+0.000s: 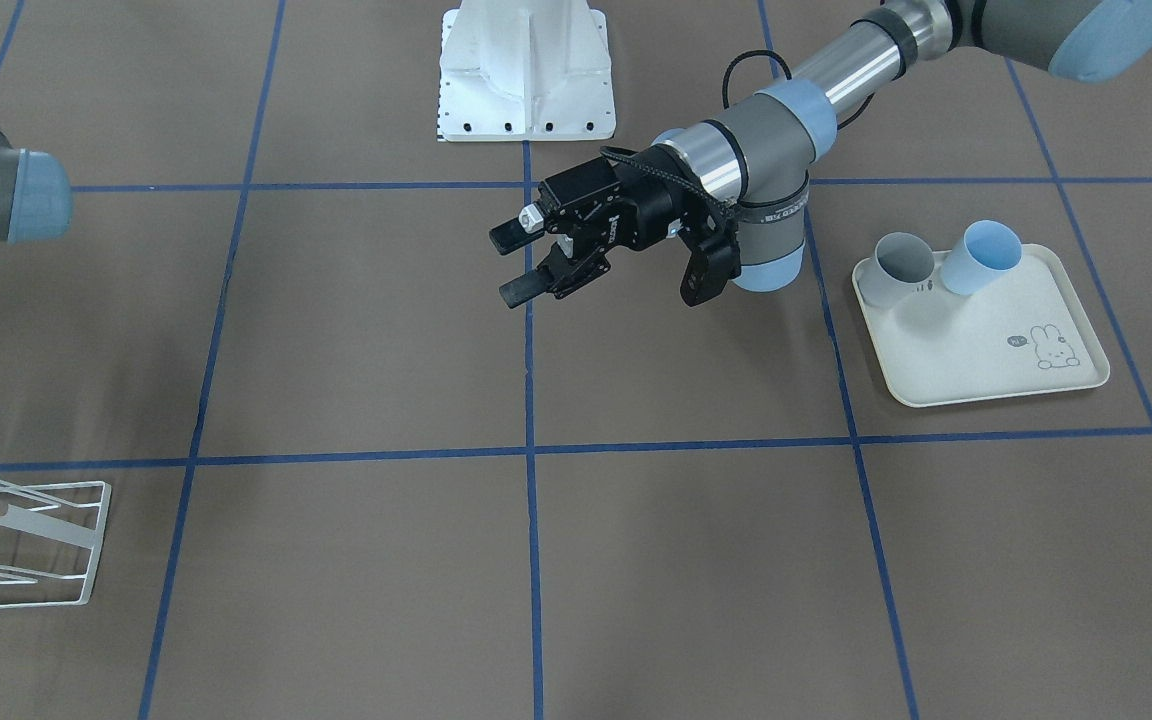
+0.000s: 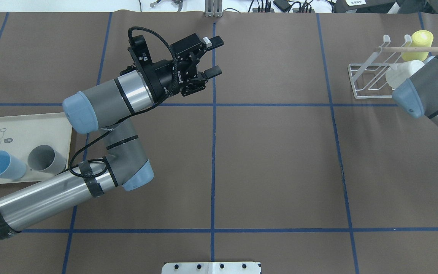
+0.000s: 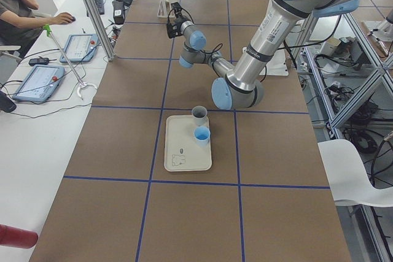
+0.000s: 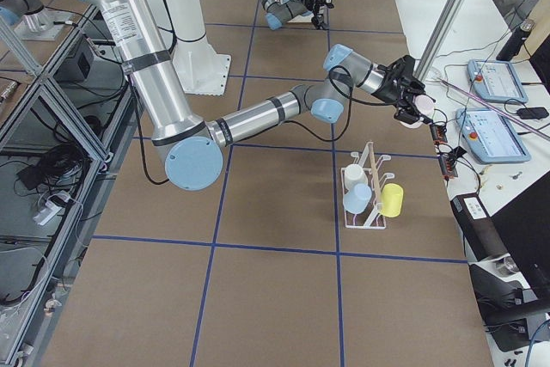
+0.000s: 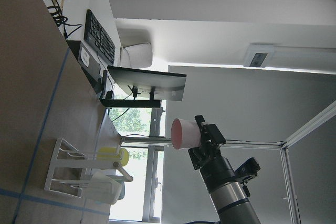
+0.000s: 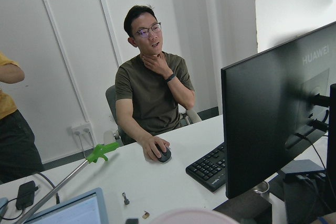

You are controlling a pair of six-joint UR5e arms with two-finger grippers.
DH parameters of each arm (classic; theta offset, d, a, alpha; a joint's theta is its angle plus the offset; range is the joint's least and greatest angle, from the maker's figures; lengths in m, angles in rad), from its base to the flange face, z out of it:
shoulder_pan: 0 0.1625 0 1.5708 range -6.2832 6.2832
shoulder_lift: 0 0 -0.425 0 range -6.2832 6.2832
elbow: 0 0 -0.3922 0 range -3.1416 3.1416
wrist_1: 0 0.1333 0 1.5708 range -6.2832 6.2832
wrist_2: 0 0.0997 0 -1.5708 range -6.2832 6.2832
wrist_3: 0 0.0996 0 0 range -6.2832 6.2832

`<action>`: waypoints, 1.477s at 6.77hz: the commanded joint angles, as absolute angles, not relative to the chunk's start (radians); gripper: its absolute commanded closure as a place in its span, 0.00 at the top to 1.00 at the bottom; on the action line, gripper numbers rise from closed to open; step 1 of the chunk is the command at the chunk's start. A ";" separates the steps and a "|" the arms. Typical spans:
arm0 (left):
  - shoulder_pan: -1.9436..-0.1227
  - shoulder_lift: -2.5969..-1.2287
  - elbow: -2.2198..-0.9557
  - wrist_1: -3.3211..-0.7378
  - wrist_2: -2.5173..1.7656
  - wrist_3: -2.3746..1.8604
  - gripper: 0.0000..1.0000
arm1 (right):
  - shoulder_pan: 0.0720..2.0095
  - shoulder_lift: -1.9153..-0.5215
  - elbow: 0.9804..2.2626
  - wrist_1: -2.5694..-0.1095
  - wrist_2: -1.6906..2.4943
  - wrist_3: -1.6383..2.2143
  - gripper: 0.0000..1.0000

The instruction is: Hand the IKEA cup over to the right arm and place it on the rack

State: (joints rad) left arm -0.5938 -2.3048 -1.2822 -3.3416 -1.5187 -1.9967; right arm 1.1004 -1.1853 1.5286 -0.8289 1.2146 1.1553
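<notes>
Left pincer (image 2: 214, 56): spread wide, holds nothing, over the far middle of the table (image 2: 280, 171).
Right pincer (image 5: 203, 139): pinches the pink cup (image 5: 184, 133), raised in the air near the table's far edge, apart from the rack.
Rack (image 2: 371, 64): on the robot's right by the far edge; a yellow cup (image 2: 418, 42) and a white cup (image 2: 401, 74) hang on it.
In the way: the right arm (image 2: 432, 87) partly covers the rack from overhead.
Left side: tray (image 2: 21, 125) with a grey cup (image 2: 46, 160) and a blue cup (image 2: 2, 165) standing on it.
Beyond the edge: metal pole (image 4: 447, 23), black monitor (image 6: 273, 124).
Open room: brown surface between tray and rack.
</notes>
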 commanded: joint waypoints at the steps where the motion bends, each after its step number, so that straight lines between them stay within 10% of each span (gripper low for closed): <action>1: -0.594 -2.304 -1.288 -3.317 -1.519 -1.996 1.00 | 1.100 -1.186 1.433 -0.787 1.160 1.124 0.00; 10: -0.591 -2.289 -1.287 -3.315 -1.519 -1.996 1.00 | 1.034 -1.252 1.261 -0.551 1.163 1.045 0.00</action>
